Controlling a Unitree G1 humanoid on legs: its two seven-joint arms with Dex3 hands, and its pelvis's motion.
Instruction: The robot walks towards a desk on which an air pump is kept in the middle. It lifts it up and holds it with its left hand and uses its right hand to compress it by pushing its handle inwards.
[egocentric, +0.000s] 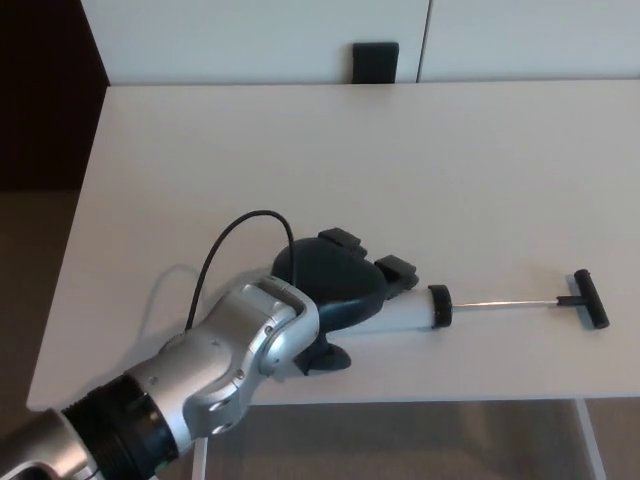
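Left hand (335, 283) draped over the white barrel of the air pump (420, 309) on the surface (300, 150), fingers (395, 270) still open over its far side, thumb out on the near side. Beyond the fingers, rod fully extended to the black handle (590, 299), lying flat.

White desk (300, 150), top matte, plain; near edge runs along bottom of view, left edge angled. Air pump (430, 308) lies flat on it near front edge, right of centre: pale barrel, black collar, thin rod drawn out rightward, black T-handle (589, 299) at its end, resting on desk surface.
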